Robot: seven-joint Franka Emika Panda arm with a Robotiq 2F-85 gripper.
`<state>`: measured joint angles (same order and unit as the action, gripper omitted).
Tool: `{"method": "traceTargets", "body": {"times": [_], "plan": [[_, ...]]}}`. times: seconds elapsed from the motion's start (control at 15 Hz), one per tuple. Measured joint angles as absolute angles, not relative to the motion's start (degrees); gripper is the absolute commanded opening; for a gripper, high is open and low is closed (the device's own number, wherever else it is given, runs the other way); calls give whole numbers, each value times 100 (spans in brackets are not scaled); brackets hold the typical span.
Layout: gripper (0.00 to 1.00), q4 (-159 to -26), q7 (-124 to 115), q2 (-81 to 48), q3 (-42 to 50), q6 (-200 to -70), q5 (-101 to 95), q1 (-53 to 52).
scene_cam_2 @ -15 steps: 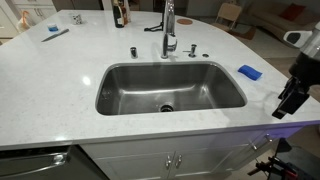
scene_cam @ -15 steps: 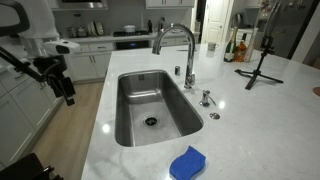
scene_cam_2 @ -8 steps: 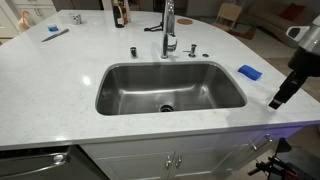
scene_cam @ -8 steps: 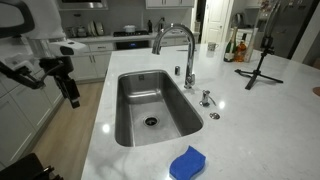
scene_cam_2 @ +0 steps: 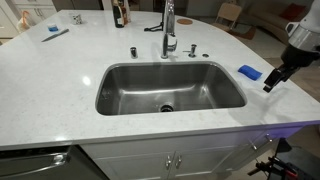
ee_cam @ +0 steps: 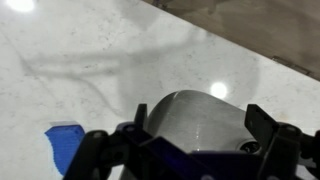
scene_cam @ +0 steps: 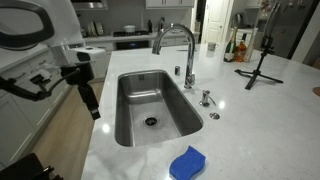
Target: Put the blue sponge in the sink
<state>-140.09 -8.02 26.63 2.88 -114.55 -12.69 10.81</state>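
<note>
1. Lying flat on the pale counter (scene_cam_2: pixel 60 80), the blue sponge (scene_cam_2: pixel 250 72) sits just outside one short end of the sink (scene_cam_2: pixel 200 85), not in the basin; it shows in both exterior views (scene_cam: pixel 186 163).
2. The sink's steel basin (scene_cam: pixel 125 105) holds nothing but its round drain (scene_cam: pixel 151 120). The arched chrome faucet (scene_cam: pixel 172 40) stands on the rim along one long side.
3. The tool (scene_cam_2: pixel 271 85) hangs in the air near the counter's edge, clear of the sponge and touching nothing.
4. In the wrist view the tool (ee_cam: pixel 185 165) has its fingers (ee_cam: pixel 100 150) spread wide with nothing between them; the sponge (ee_cam: pixel 65 145) shows at lower left.
5. A black tripod (scene_cam: pixel 258 65) stands on the counter beyond the faucet.
</note>
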Motion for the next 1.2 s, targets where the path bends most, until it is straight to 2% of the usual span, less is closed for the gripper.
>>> {"method": "traceTargets", "body": {"times": [0.53,1.2], "plan": [[100,-13872,-289,2341,968,-11802,-1997,1348],[100,-13643,2276,2085,2412,-12815,-1756,1501]]}}
